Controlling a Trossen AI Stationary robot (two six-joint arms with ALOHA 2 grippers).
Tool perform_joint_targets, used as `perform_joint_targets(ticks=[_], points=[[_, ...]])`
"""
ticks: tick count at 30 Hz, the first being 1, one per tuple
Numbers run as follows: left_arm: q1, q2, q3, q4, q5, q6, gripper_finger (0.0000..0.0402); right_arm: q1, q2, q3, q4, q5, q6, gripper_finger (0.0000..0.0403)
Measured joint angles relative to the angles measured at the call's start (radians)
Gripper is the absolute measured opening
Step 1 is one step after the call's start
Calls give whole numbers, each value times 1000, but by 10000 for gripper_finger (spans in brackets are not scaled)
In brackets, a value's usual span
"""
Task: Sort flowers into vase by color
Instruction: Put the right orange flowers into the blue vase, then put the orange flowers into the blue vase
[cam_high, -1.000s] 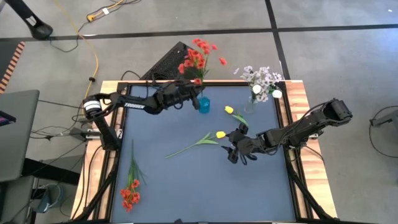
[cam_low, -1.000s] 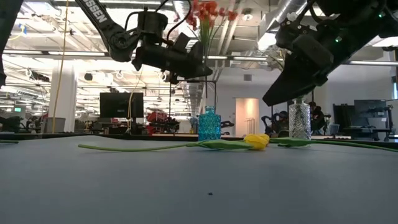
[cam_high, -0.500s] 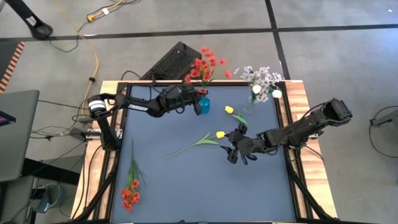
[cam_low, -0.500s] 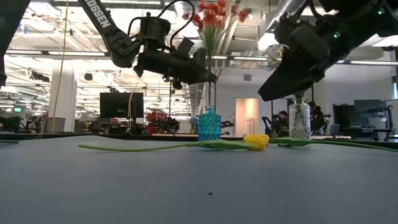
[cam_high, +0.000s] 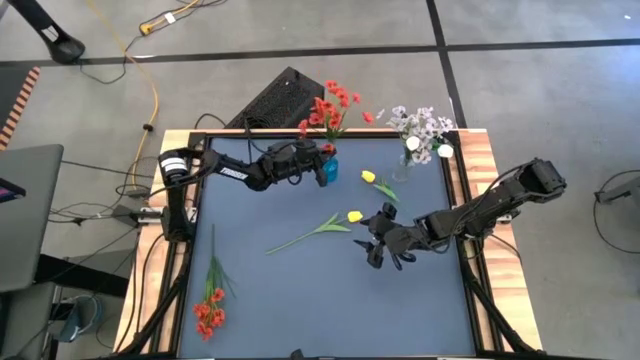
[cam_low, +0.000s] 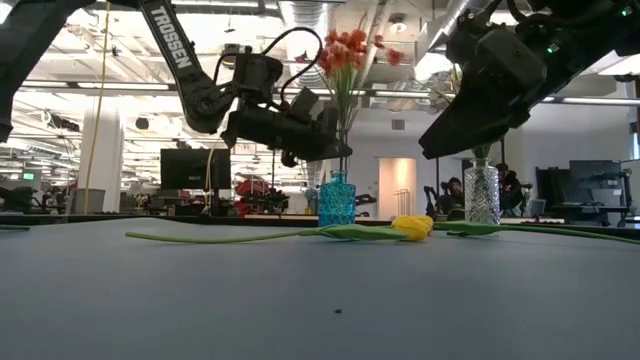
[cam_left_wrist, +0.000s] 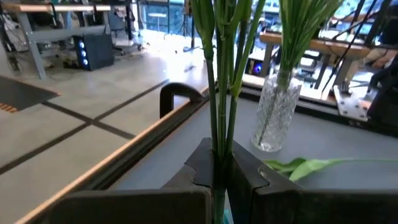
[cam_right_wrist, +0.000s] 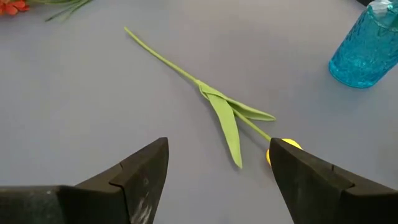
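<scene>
Across the grey tabletop (cam_high: 300, 290), left gripper (cam_high: 318, 164) pinches red-blossom stems (cam_left_wrist: 222, 93) in the blue vase (cam_high: 328, 168), needing only release, while right gripper (cam_high: 377, 243) hovers spread above the lying yellow tulip (cam_high: 353, 216), seemingly next.

The flat grey-blue table (cam_high: 300, 290) with wooden edges held a blue glass vase (cam_high: 328, 169), a clear glass vase (cam_high: 403, 171), a yellow tulip (cam_high: 322, 227) lying down, another yellow tulip (cam_high: 374, 181) and a red flower bunch (cam_high: 209, 302).
</scene>
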Motion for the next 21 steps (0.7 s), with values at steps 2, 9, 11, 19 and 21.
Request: perform_joint_targets(ticks=[2, 9, 11, 19, 21], points=[[0, 0, 0, -15, -3, 0, 1, 0, 0, 0, 0, 0, 0, 306], [0, 0, 0, -32, -25, -2, 44, -4, 0, 0, -1, -1, 0, 306], [0, 0, 0, -36, -35, -1, 61, -4, 0, 0, -1, -1, 0, 306], [0, 0, 0, -61, -31, -1, 115, 0, 0, 0, -1, -2, 0, 306], [0, -2, 0, -83, -31, -1, 125, 0, 0, 0, -1, -2, -1, 306]])
